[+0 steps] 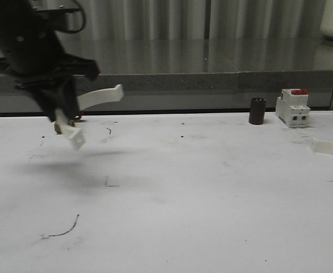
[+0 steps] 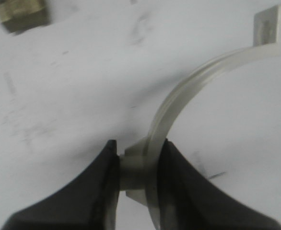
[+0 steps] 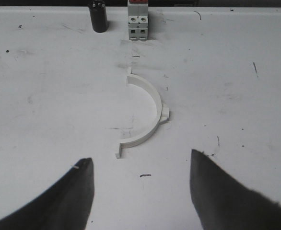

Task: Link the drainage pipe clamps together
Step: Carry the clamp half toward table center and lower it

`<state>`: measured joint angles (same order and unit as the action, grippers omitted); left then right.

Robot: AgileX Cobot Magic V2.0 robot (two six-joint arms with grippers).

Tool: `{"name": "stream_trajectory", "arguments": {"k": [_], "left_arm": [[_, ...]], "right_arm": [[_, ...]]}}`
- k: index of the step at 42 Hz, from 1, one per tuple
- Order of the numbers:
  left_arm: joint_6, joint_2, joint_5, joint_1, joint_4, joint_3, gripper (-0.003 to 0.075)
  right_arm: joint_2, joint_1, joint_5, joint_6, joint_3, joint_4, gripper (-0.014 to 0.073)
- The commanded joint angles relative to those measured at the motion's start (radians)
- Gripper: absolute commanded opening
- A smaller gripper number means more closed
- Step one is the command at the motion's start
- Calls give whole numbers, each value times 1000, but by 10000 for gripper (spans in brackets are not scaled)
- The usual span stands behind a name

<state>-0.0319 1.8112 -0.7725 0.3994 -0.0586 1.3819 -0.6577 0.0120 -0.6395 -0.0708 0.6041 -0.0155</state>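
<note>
Left hand point(image 1: 64, 122) pinched one clamp half point(image 1: 92, 102) at its middle tab, above the table's point(image 1: 183, 199) far left. Right hand point(image 3: 140, 191) hung spread over the other half point(image 3: 147, 112). Light, stiff, probably slick plastic; the band's middle looked the best hold.

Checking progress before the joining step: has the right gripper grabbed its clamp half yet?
No: the right gripper is open, the clamp half lying on the table beyond its fingers.

There are two white half-ring pipe clamps: one clamp half point(image 1: 96, 98) is at the upper left of the front view, and the other clamp half point(image 3: 147, 114) lies at the middle of the right wrist view. One white breaker point(image 1: 292, 107) with a red top stands at the upper right of the front view, with one dark cylinder point(image 1: 257, 111) just left of it. One brass-coloured block point(image 2: 21, 15) sits in the upper left corner of the left wrist view.
</note>
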Motion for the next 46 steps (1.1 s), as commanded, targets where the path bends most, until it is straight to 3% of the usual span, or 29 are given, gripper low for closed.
{"name": "stream_trajectory", "arguments": {"k": [1,12,22,41,46], "left_arm": [[-121,-12,-17,80,43,104,106],[-418,171,-98,238,104,301,106],[-561,307,-104,311,104,410,106],[-632,367,-113,313,95,433,111],[-632,367,-113,313,96,433,212]], "right_arm": [[-3,-2,62,8,28,-8,468],[-3,-2,62,8,28,-8,468],[-3,-2,62,8,28,-8,468],[-3,-2,62,8,28,-8,468],[-3,-2,62,8,28,-8,468]]}}
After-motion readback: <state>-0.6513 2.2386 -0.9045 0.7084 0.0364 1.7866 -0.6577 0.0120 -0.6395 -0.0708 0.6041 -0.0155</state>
